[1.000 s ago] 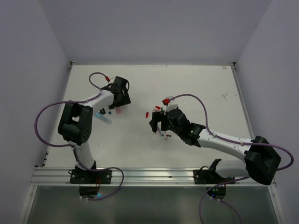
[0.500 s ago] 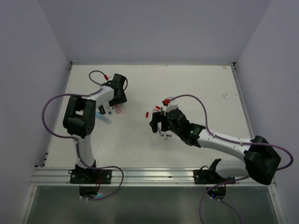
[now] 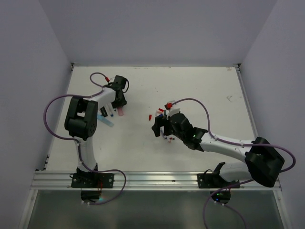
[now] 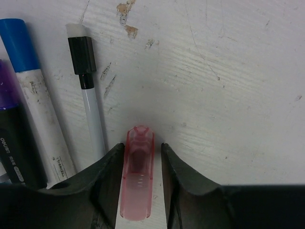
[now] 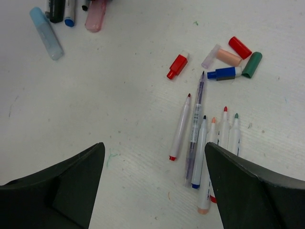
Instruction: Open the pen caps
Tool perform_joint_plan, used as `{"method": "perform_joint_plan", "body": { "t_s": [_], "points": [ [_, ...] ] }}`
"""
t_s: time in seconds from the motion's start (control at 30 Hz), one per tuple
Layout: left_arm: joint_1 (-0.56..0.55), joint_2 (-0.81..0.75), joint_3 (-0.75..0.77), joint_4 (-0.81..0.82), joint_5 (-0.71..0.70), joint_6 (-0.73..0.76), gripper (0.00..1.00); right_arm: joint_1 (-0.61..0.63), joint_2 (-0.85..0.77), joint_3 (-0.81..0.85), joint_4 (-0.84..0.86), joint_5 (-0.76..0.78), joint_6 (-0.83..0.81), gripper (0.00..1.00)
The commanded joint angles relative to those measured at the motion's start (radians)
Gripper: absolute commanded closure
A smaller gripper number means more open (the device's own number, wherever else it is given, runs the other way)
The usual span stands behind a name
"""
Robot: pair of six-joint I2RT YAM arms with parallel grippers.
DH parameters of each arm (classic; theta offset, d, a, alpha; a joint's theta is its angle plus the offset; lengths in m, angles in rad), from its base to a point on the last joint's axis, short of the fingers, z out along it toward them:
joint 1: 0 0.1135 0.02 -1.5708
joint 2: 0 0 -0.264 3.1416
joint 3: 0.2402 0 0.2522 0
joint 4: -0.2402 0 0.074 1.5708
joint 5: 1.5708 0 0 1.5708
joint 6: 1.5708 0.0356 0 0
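Top external: left gripper (image 3: 118, 107) over pink cap (image 3: 120, 112); right gripper (image 3: 160, 130) well right of pink cap, spread wide, empty.
Left wrist: jaws half-open, straddling pink cap, slim gaps.
Right wrist: red cap (image 5: 177, 66) lower right of pink cap.

purple cap (image 4: 5, 90): cropped at left | slim pen (image 4: 93, 119): lower barrel hidden

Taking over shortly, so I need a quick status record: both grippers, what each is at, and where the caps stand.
left gripper: open, jaws astride pink cap, apparently not yet clamped
right gripper: open, empty, above uncapped pens
loose caps: red cap, green cap, past the pen tips
capped: blue marker, black pen, beside pink cap
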Motion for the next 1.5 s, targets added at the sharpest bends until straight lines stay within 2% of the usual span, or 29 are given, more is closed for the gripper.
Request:
{"method": "perform_joint_plan", "body": {
  "t_s": [0.0, 0.1, 0.3, 0.43, 0.73, 1.0, 1.47],
  "points": [
    [0.007, 0.013, -0.002, 0.03, 0.018, -0.012, 0.62, 0.001, 0.027, -0.014, 0.11, -0.061, -0.001, 0.11],
    [0.007, 0.005, -0.019, 0.044, 0.027, -0.023, 0.72, 0.0, 0.054, -0.014, 0.156, -0.11, 0.011, 0.12],
    [0.006, -0.038, -0.071, 0.07, 0.058, -0.047, 0.79, 0.001, 0.112, -0.001, 0.236, -0.174, 0.025, 0.14],
    [0.004, -0.136, -0.144, 0.121, 0.126, -0.101, 0.86, 0.003, 0.174, 0.032, 0.314, -0.222, 0.059, 0.17],
    [-0.043, -0.367, -0.298, 0.22, 0.232, -0.219, 0.88, 0.003, 0.31, 0.163, 0.397, -0.249, 0.091, 0.26],
    [-0.088, -0.524, -0.387, 0.263, 0.239, -0.287, 0.88, 0.0, 0.376, 0.262, 0.394, -0.233, 0.076, 0.3],
    [-0.112, -0.619, -0.431, 0.286, 0.233, -0.334, 0.88, -0.008, 0.435, 0.325, 0.401, -0.231, 0.076, 0.48]
  ]
}}
